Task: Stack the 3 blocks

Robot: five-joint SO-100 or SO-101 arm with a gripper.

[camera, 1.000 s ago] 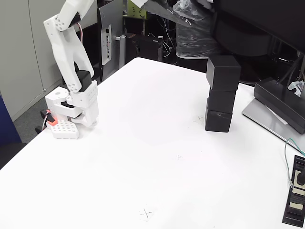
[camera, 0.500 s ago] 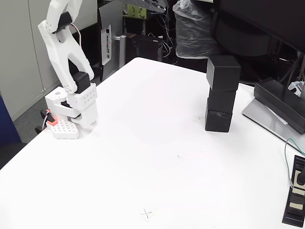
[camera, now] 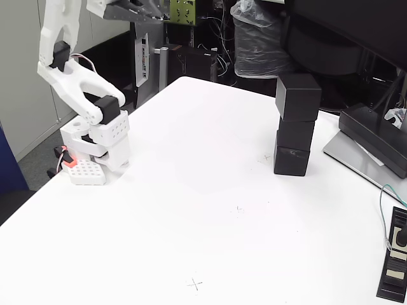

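Three black blocks stand in one column on the right of the white table (camera: pixel 191 190). The bottom block (camera: pixel 292 161) rests on the table, the middle block (camera: pixel 296 133) sits on it, and the top block (camera: pixel 297 95) lies slightly turned and overhangs a little. My white arm is folded back over its base (camera: pixel 95 149) at the left edge. My gripper (camera: pixel 159 14) is up at the top edge of the picture, far left of the stack and touching nothing. Its fingers blend into the dark clutter behind them, so their state is unclear.
A dark slab (camera: pixel 372 136) lies on a grey sheet (camera: pixel 353 155) right of the stack. A flat black labelled device (camera: pixel 394 260) and a green wire (camera: pixel 383 210) are at the right edge. A plastic bag (camera: pixel 254 38) and equipment stand behind the table. Faint pencil crosses (camera: pixel 196 284) mark the tabletop.
The arm has folded back and swung left over its base, and the gripper has drawn from the upper middle toward the upper left. The stack has not moved.
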